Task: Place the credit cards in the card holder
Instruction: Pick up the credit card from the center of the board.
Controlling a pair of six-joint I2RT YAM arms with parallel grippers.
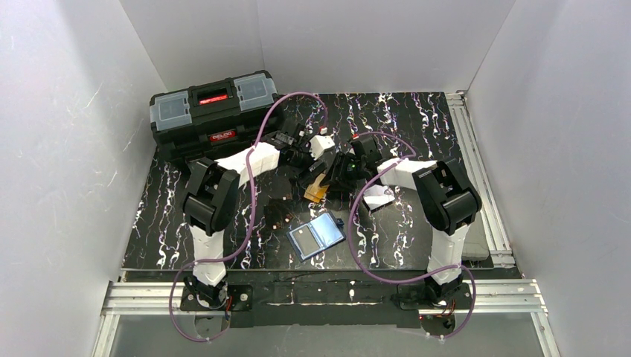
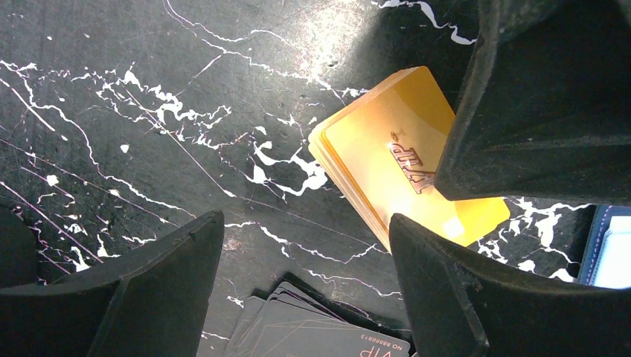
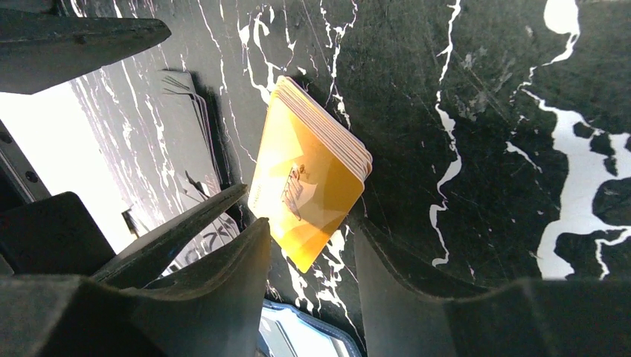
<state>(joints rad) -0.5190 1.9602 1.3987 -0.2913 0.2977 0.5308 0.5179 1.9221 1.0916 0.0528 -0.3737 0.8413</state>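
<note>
- the orange credit cards [image 1: 316, 190] are one neat stack on the table, dead centre in the top view, right at 12 o'clock from the card holder [image 1: 316, 235]
- top card has "VIP" printed on it, and you can see the stacked card edges in the right wrist view
- the card holder lies open and flat, light blue inside facing up, close to the stack but not touching it
- right gripper [image 3: 309, 227] has a finger on each side of one corner of the stack. It looks like contact, but honestly I can't tell from these angles if it's really clamping
- left gripper [image 2: 305, 222] is spread wide with nothing between the fingers, one finger right at the edge of the stack in its own camera
- a fanned pile of dark cards [image 2: 312, 335] sits just beside the orange stack, at 6 o'clock in the left wrist view
- one whitish card [image 1: 379, 198] lies at roughly 3 o'clock from the stack, under the right arm
- black toolbox [image 1: 212, 111] is way off at 10 o'clock, on the black marble-look table [image 1: 417, 126]
</note>
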